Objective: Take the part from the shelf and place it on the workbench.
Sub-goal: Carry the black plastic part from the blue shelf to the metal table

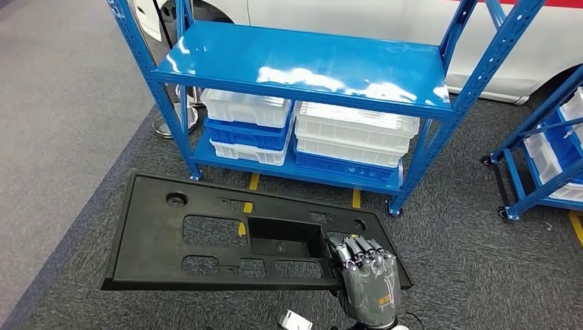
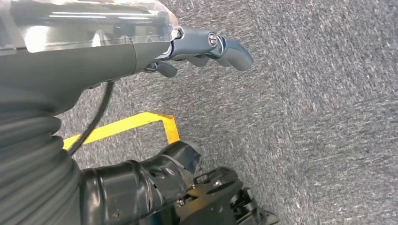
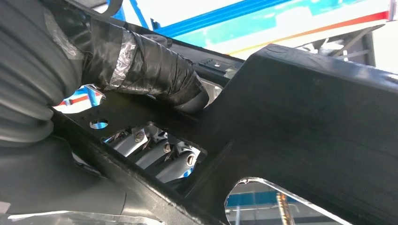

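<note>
Part (image 1: 206,240) – the flat black panel with cutouts – is off the shelf and in the air at the near centre, reaching to the left, gripped by the right hand (image 1: 368,278) at its right end, fingers (image 3: 159,152) wrapped over an edge of a cutout. Left hand (image 2: 206,47) hangs over the carpet holding nothing, fingers loosely curled (can't tell more). Further back, the blue shelf (image 1: 302,69) has a bare top and stacked bins (image 1: 354,134) below. Carry step, I'd say – next, turn toward the workbench, keeping the long panel level.
</note>
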You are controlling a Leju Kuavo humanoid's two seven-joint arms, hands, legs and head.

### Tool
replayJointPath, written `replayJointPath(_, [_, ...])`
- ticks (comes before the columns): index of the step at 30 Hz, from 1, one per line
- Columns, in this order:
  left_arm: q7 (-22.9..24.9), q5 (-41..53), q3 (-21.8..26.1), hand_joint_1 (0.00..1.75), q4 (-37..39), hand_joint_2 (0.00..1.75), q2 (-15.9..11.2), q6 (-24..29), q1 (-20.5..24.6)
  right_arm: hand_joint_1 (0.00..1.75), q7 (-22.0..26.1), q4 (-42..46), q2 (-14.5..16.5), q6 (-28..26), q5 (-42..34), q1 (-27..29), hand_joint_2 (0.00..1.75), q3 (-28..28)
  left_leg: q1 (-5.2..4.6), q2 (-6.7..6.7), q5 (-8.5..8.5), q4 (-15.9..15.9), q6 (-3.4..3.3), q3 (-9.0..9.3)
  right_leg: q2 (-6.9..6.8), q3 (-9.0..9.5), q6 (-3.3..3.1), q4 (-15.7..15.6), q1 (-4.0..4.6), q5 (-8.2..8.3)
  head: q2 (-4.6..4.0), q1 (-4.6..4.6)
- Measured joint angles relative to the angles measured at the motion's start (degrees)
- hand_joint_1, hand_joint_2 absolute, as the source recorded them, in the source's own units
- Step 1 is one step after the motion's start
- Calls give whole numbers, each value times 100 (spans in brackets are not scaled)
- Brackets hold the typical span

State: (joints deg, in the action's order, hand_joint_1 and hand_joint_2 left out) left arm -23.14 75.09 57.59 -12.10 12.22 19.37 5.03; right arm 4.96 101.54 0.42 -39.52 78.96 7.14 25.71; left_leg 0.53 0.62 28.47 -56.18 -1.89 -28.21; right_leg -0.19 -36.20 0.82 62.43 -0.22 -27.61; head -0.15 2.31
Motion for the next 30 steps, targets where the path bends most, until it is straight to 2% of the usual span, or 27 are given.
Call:
replayJointPath(2, [-1,-2,2,0,-1,175,2,0,1,175,87,7,0,0,-122,21,175,-18,0,9,-52,-10,-41,-69,8,-285,42,704,-23,-432,0,2])
replayJointPath(3, [0,-6,3,0,-1,175,2,-1,-2,175,153,7,0,0,-208,39,175,-32,-1,13,-69,-24,-43,-106,8,-413,61,1047,-34,-582,0,1])
replayJointPath(4, [1,-10,5,0,-1,175,2,-2,-6,175,217,7,1,-1,-286,62,175,-50,-2,19,-78,-43,-41,-138,7,-469,75,1239,-46,-629,0,1])
replayJointPath(5, [1,-15,8,0,0,175,3,-3,-8,175,277,7,1,-1,-355,85,175,-74,-1,33,-80,-65,-37,-162,3,-422,83,1220,-57,-565,0,1])
replayJointPath(6, [2,-22,9,0,0,175,5,-6,-9,175,329,8,3,-1,-408,104,175,-100,1,51,-75,-89,-29,-174,-16,-261,84,960,-67,-403,0,1])
replayJointPath(8, [2,-31,12,0,1,175,8,-14,-11,175,402,19,13,-2,-480,125,175,-144,-12,98,-45,-145,15,-186,-193,152,62,182,-51,-110,0,3])
replayJointPath(9, [2,-34,14,0,0,175,8,-16,-14,175,424,28,24,-2,-503,129,175,-158,-27,122,-28,-172,47,-197,-283,280,29,-97,-32,-39,0,0])
replayJointPath(10, [2,-35,17,0,-1,175,8,-16,-18,175,437,39,35,-2,-518,135,175,-167,-42,158,-15,-193,79,-209,-346,323,-4,-229,-12,-34,0,-3])
replayJointPath(11, [2,-36,21,0,0,175,8,-16,-21,175,444,46,48,-2,-525,145,175,-175,-57,207,-8,-203,107,-216,-344,309,-42,-245,10,-47,0,-6])
replayJointPath(13, [2,-36,27,0,0,175,8,-15,-16,175,454,57,68,-2,-532,171,175,-203,-48,282,25,-222,162,-216,-230,280,-115,-259,4,-16,0,-7])
replayJointPath(15, [2,-36,36,0,0,175,8,-15,-7,175,473,67,96,-2,-541,185,175,-237,-31,199,232,-470,213,-311,-136,268,-193,-286,-11,20,0,-7])
replayJointPath(18, [2,-39,52,0,0,175,8,-15,-18,175,564,81,164,-2,-595,223,175,-295,-16,25,758,-1488,240,-766,11,230,-254,-289,-1,51,0,-8])
replayJointPath(19, [2,-43,56,0,0,175,8,-14,-24,175,614,90,188,-2,-625,255,175,-337,-16,7,817,-1735,237,-880,65,222,-259,-285,7,56,0,-8])
replayJointPath(20, [2,-47,60,0,0,175,8,-10,-28,175,667,107,214,-2,-654,295,175,-395,-16,-6,762,-1788,225,-907,124,219,-262,-278,16,59,0,-8])
replayJointPath(21, [1,-51,63,0,-1,175,8,-5,-31,175,719,132,242,-2,-680,338,175,-464,-17,-24,601,-1614,204,-827,183,220,-263,-270,22,61,0,-8])
replayJointPath(22, [1,-52,69,0,-1,175,8,-1,-33,175,773,168,276,-2,-707,381,175,-543,-20,-81,374,-1259,172,-666,244,221,-262,-259,26,61,0,-8])
replayJointPath(24, [-2,-55,92,0,0,175,1,8,-38,175,872,246,347,-3,-765,445,175,-704,-22,-335,71,-558,103,-357,359,194,-237,-234,23,73,0,-5])
replayJointPath(25, [-2,-55,102,0,0,175,-3,12,-39,175,919,284,386,-4,-793,474,175,-786,-29,-437,16,-353,85,-276,412,165,-208,-224,10,90,0,-6])
replayJointPath(26, [-3,-56,110,0,0,175,-6,16,-37,175,968,321,424,-4,-820,511,175,-866,-37,-488,27,-279,78,-254,465,134,-171,-224,-7,111,0,-7])
replayJointPath(28, [-3,-61,114,0,-1,175,-4,26,-37,175,1091,410,503,-4,-873,610,175,-1038,-34,-390,-6,-201,63,-238,555,98,-97,-233,-26,146,0,-12])
replayJointPath(29, [-4,-63,116,0,-1,175,-1,34,-39,175,1159,456,539,-5,-904,660,175,-1125,-19,-329,-34,-158,41,-222,517,80,-70,-200,-18,120,0,-8])
replayJointPath(30, [-4,-65,118,0,-1,175,2,42,-42,175,1228,501,575,-5,-938,695,175,-1217,-3,-261,-63,-115,11,-209,430,21,-45,-72,-9,26,0,-1])
